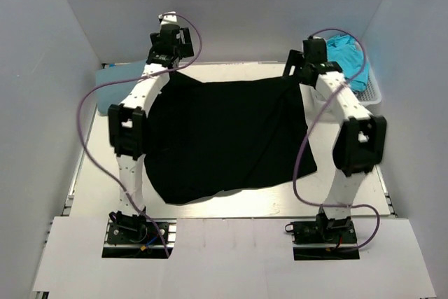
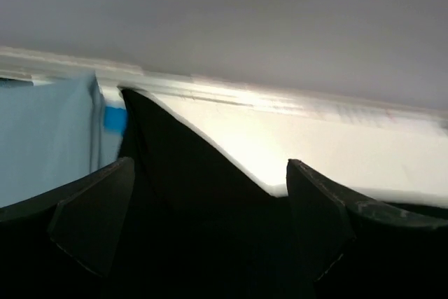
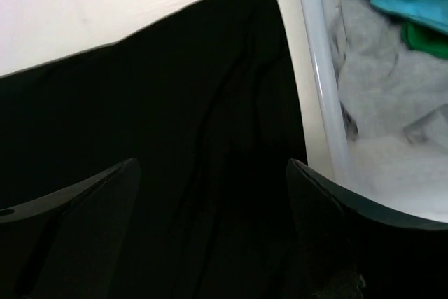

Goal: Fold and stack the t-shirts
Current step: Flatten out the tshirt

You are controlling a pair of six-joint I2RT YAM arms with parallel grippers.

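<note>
1. White table (image 1: 280,204), grey enclosure walls: this is the work area.
2. Left gripper (image 2: 210,194) and right gripper (image 3: 210,201): jaws spread wide, holding nothing, one over each far corner.
3. Black t-shirt (image 1: 224,138): lies spread flat between the arms.
4. Recommended: pinch matching edges together and fold with both arms level, so no creases form.

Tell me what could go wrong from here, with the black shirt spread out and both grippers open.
1. The far left corner of the black t-shirt lies beside the light blue t-shirt; the left gripper might catch both on its next grab.
2. The right gripper hangs close to the white basket and could knock its rim.
3. The black shirt's near edge lies uneven, so a fold may come out crooked.
</note>
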